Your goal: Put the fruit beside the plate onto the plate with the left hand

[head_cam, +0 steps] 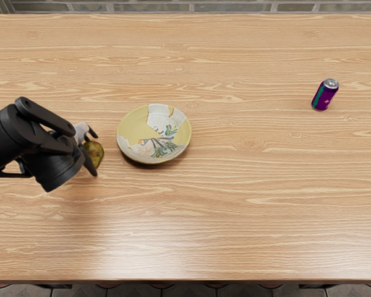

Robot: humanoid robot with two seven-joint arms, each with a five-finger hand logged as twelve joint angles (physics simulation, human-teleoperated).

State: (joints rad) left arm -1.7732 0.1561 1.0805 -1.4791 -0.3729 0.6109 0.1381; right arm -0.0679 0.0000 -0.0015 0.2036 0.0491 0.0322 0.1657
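Note:
A yellow-green fruit with a brownish patch lies on the wooden table just left of the plate, a yellow and white dish with a painted plant motif. My left hand comes in from the left edge, black and bulky. Its fingers curl around the fruit, with dark fingertips on its near side and a dark finger behind it. Part of the fruit is hidden by the hand. The fruit stays beside the plate, a short gap from its rim.
A purple drink can stands far to the right near the back. The wooden table stretches wide to the front and right. A brick wall runs along the far edge.

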